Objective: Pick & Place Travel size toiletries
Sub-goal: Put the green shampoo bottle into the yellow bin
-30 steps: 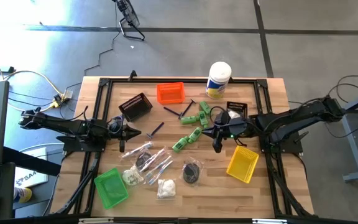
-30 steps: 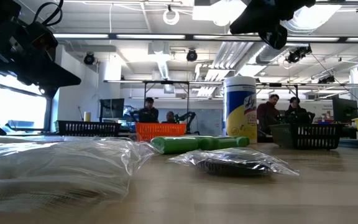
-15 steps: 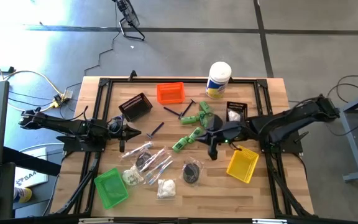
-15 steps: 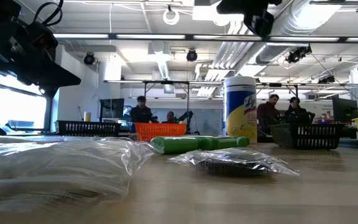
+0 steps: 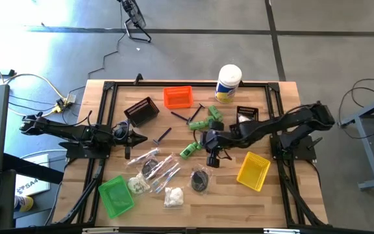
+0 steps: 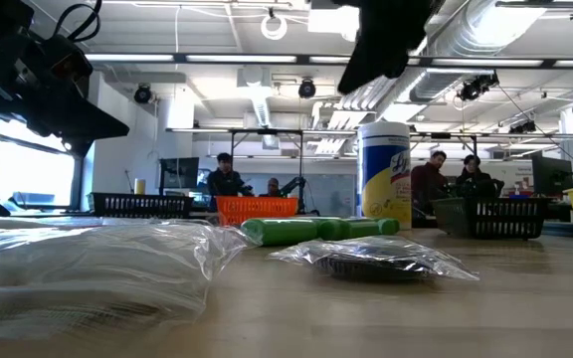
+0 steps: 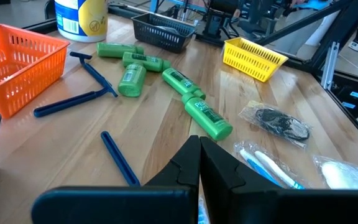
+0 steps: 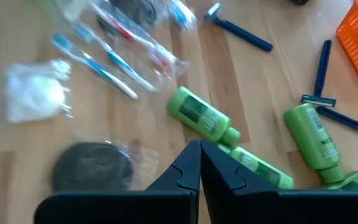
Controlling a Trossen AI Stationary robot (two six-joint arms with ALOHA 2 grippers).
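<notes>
Fingers on the right gripper (image 5: 211,158) are pressed together with nothing in them, hovering near the green bottles (image 5: 193,147) mid-table. I'd spread them first, line up across one bottle, then drop. Left gripper (image 5: 153,140) waits, closed too

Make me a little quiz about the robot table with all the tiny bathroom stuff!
1. True or false: the yellow bin has green bottles in it.
2. Which gripper hangs over the green bottles? A) left gripper B) right gripper
3. Fill in: the tall white canister stands right of the ____ bin.

Key: 1 false; 2 B; 3 orange.
</notes>
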